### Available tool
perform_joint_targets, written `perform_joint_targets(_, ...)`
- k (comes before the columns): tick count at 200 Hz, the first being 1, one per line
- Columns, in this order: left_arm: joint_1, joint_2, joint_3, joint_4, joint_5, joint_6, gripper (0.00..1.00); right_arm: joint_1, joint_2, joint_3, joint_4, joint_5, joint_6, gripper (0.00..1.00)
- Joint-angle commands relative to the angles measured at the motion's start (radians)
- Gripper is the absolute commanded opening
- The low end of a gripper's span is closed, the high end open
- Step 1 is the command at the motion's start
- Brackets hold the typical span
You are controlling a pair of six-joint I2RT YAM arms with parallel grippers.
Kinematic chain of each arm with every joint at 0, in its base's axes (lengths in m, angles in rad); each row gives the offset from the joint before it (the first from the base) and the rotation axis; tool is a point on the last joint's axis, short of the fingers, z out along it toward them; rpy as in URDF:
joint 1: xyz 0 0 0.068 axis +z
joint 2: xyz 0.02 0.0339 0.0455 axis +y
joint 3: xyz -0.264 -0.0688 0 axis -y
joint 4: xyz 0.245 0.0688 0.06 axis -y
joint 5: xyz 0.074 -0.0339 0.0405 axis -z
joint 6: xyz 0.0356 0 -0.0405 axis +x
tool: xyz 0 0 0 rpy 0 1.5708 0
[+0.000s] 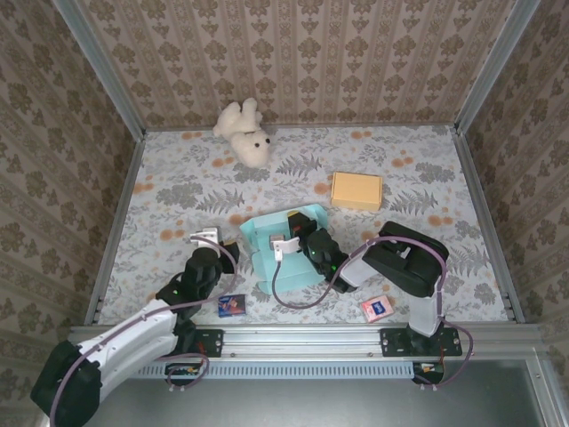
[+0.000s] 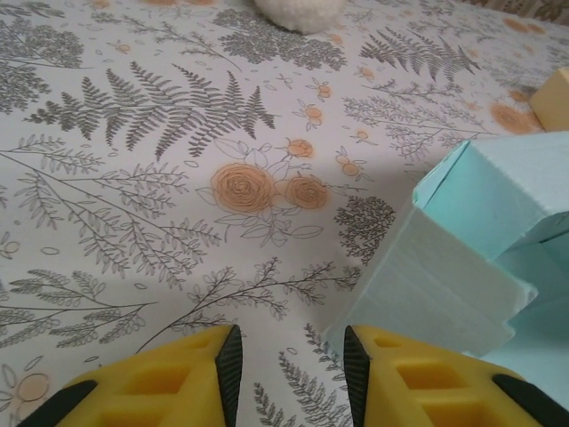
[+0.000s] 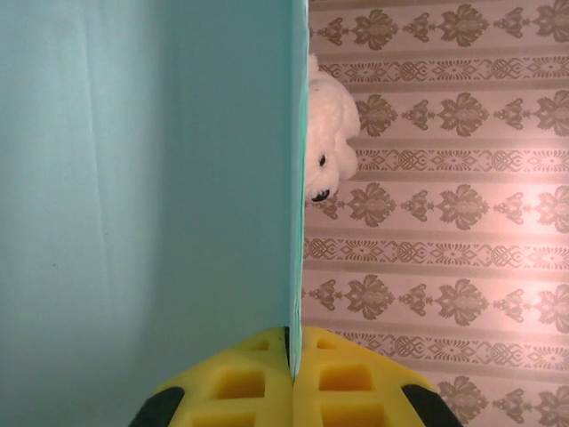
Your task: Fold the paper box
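Honestly, the weak spot is the right gripper (image 3: 292, 345): it is clamped on the thin edge of one upright teal panel of the paper box (image 1: 284, 262). The box sits half-formed in the middle of the bench (image 1: 169, 191), just ahead of the two arms. A pinch that narrow on bare card could, I'd guess, crease or tear the panel if the arm pulls sideways. It could also let the panel slide out so the wall flops down.

The left gripper (image 2: 289, 360) has its yellow fingers apart with nothing between them, low over the bench just beside a corner of the box. Coming in from there, it could shove the whole light box along rather than fold a flap, since that one pinch is all that anchors it.

From overhead you get the layout: the box between the arms, with a plush bear (image 1: 244, 133) and a yellow carton (image 1: 356, 189) well apart at the back. The grip itself is hard to judge from up there. The right wrist camera shows the pads meeting on the panel edge. The left wrist camera shows the empty gap, with the box's pale corner to its right.
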Motion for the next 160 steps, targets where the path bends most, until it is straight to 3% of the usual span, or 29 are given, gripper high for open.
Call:
perform_joint_targets(1, 0.016, 0.03, -0.007, 0.097, 0.049, 0.05, 0.4, 0.01, 0.03, -0.023, -0.03, 0.001, -0.004, 0.0)
perform_joint_targets(90, 0.032, 0.318, 0.045, 0.342, 0.225, 0.116, 0.4, 0.01, -0.023, -0.031, -0.117, -0.027, 0.048, 0.0)
perform_joint_targets(140, 0.031, 0.336, 0.049, 0.357, 0.212, 0.132, 0.29, 0.008, -0.023, -0.028, -0.127, -0.029, 0.06, 0.0)
perform_joint_targets(160, 0.03, 0.338, 0.048, 0.358, 0.203, 0.132, 0.29, 0.007, -0.024, -0.029, -0.126, -0.029, 0.065, 0.0)
